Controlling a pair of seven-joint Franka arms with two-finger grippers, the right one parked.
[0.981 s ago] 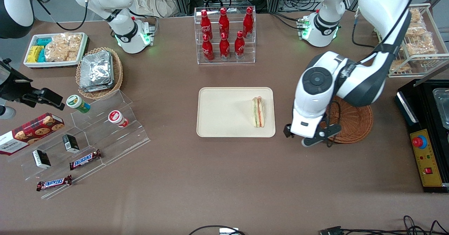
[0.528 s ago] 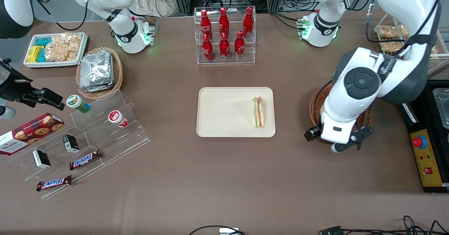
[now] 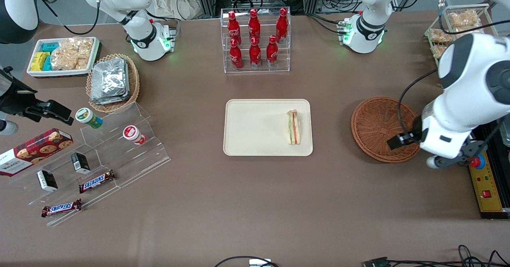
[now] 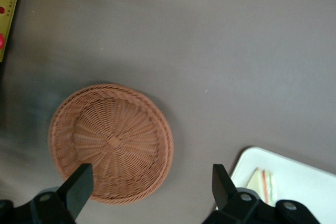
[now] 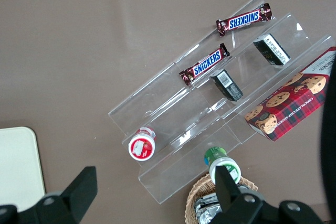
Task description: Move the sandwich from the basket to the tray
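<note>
On the tabletop (image 3: pixel 255 203) the job looks done to me, so what's left is just clearing the arm.

Biggest first: the tray (image 3: pixel 255 139) sits mid-tabletop. The basket (image 3: pixel 374 123) is beside the tray, toward the working arm's end, apart from it w/ bare tabletop between; nothing in it. The sandwich (image 3: pixel 293 127) lies flat inside the tray, along the rim nearest the basket, filling stripes showing.

The hand (image 4: pixel 149 182) hangs above the basket's edge farthest from the tray, fingers spread wide, nothing between them.

How I'd run the clear-out: keep the hand high and wide, head away from the tray, no dipping toward the wicker rim, and mind the black control box (image 3: pixel 484 179) just past the basket from the tray. Slow, no swing back over the tray. No reason to touch the sandwich again IMO.

Counts:
- tray: 1
- reddish basket: 1
- sandwich: 1
- red bottles (image 3: pixel 255 40) in the clear rack farther from the front cam than the tray: 6
</note>
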